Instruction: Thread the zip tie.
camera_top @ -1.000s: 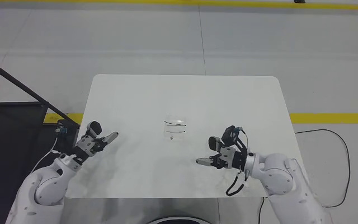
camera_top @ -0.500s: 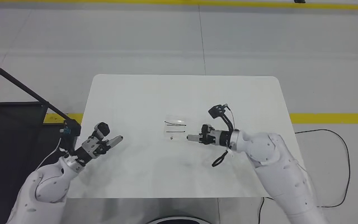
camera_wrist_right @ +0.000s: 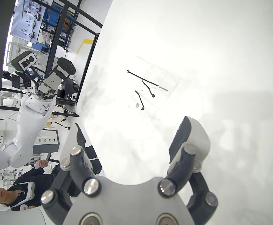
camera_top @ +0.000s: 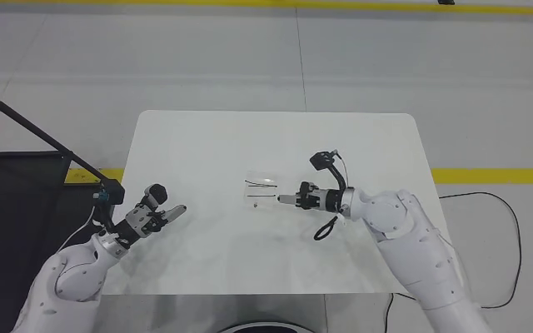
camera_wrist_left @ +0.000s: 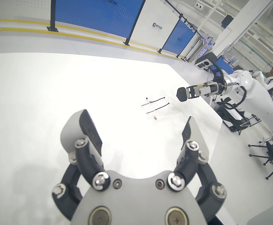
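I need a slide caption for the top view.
Right gripper open near zip ties on table; left gripper open, farther off.

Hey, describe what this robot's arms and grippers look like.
The left arm and right arm have smooth, rounded white shells. The left gripper and right gripper each have a silver metal base with screws, black linkages and two grey fingers with black ribbed pads. A black camera bracket and a looping black cable sit at the right wrist.

Prob. a robotics lab/factory hall: yellow floor lines, blue partition panels, open grey floor.
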Controlling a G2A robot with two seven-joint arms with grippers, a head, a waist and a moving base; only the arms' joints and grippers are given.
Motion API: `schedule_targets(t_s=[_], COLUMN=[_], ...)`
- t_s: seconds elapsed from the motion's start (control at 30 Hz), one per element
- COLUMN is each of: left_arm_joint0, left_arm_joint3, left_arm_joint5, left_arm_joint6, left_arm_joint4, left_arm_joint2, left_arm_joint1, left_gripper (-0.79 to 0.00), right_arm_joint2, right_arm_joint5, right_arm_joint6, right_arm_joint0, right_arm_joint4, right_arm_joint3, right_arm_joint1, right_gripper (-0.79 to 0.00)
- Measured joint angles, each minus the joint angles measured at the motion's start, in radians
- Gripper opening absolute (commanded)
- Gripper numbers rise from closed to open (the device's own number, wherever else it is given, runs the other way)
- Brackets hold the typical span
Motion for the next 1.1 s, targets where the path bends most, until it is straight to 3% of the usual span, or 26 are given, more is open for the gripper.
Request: schedule_targets(t_s=[0.13,0.37,0.43,0.6,0.73,0.77,0.8,0.83,1.1], left_arm_joint0=[-0.007,-0.03,-0.034,-0.034,-0.034,-0.034,-0.034,-0.034,-0.034], left_arm_joint3=[0.004,0.037,0.038,0.038,0.038,0.038,0.038,0.038,0.038], left_arm_joint5=[0.005,0.02,0.025,0.025,0.025,0.025,0.025,0.025,0.025], left_arm_joint6=[-0.032,-0.06,-0.066,-0.065,-0.065,-0.065,-0.065,-0.065,-0.065], left_arm_joint4=[-0.039,-0.124,-0.133,-0.132,-0.132,-0.132,-0.132,-0.132,-0.132], left_arm_joint2=[0.024,0.044,0.044,0.044,0.044,0.044,0.044,0.044,0.044], left_arm_joint1=[0.002,0.005,0.006,0.006,0.006,0.006,0.006,0.006,0.006], left_gripper=[0.0,0.0,0.0,0.0,0.0,0.0,0.0,0.0,0.0], right_arm_joint2=[-0.03,-0.094,-0.113,-0.145,-0.161,-0.162,-0.162,-0.162,-0.164], right_arm_joint5=[0.091,0.155,0.186,0.216,0.202,0.201,0.2,0.196,0.189], right_arm_joint6=[0.014,0.02,0.013,0.013,0.011,0.008,0.002,-0.004,-0.004], right_arm_joint0=[0.041,0.129,0.154,0.203,0.222,0.222,0.221,0.217,0.213], right_arm_joint4=[0.047,0.083,0.086,0.115,0.127,0.127,0.128,0.122,0.111], right_arm_joint3=[0.023,0.116,0.145,0.21,0.245,0.248,0.247,0.242,0.234], right_arm_joint1=[-0.013,-0.04,-0.05,-0.069,-0.079,-0.08,-0.08,-0.08,-0.079], right_gripper=[0.0,0.0,-0.105,-0.237,-0.209,-0.166,-0.037,0.0,0.0])
